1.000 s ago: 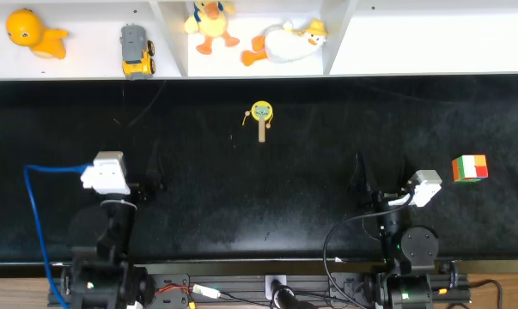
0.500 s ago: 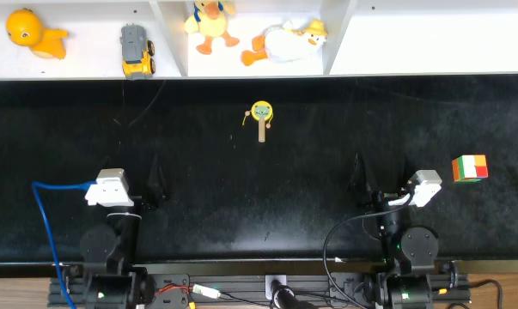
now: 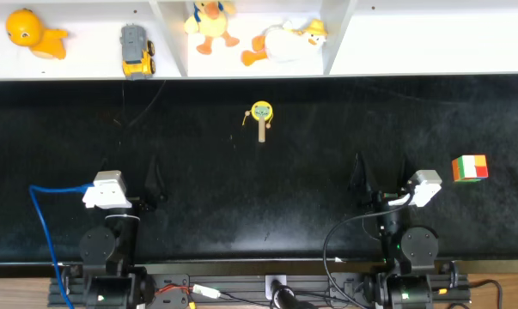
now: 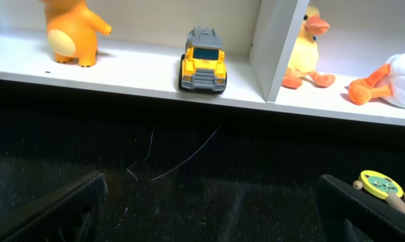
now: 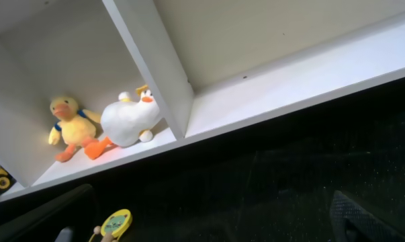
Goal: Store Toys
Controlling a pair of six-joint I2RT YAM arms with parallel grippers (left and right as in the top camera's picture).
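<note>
**Item:** small yellow-and-green rattle drum on a wooden stick (image 3: 261, 118). Lying flat on the black felt-like table mat (image 3: 241, 206), mid-table, a little short of the white compartmented shelf (image 3: 413, 62), stick pointing toward the arm bases. Not yet stored.

**Item:** red, white and green block cube (image 3: 469, 168). On the mat at far right, near the right arm, well apart from the rattle. Not yet stored.

**Already shelved:** orange dinosaur-like figure (image 3: 33, 33) and yellow-and-grey toy truck (image 3: 136, 50) in the left compartment. Yellow plush duck (image 3: 210, 21) and white plush goose with orange feet (image 3: 286, 41) in the middle one.

**Left gripper** (image 4: 212, 212): fingers spread wide, nothing between them, low over the mat near its own base, facing the shelf.

**Right gripper** (image 5: 209, 218): likewise spread, holding nothing, near its base.

**Step in hand, as judged:** fetching a loose toy, either the rattle or, for the right arm, the cube.

**Handling notes:**
- **Rattle:** set the fingers across the stick, not along it. Thin and flat, so close almost at mat level without digging in. Lift level, since the drum end probably tips.
- **Cube:** square the fingers to two opposite faces and grip at mid-height.
- **Either toy:** clear the shelf's front edge before letting go inside a compartment.
</note>
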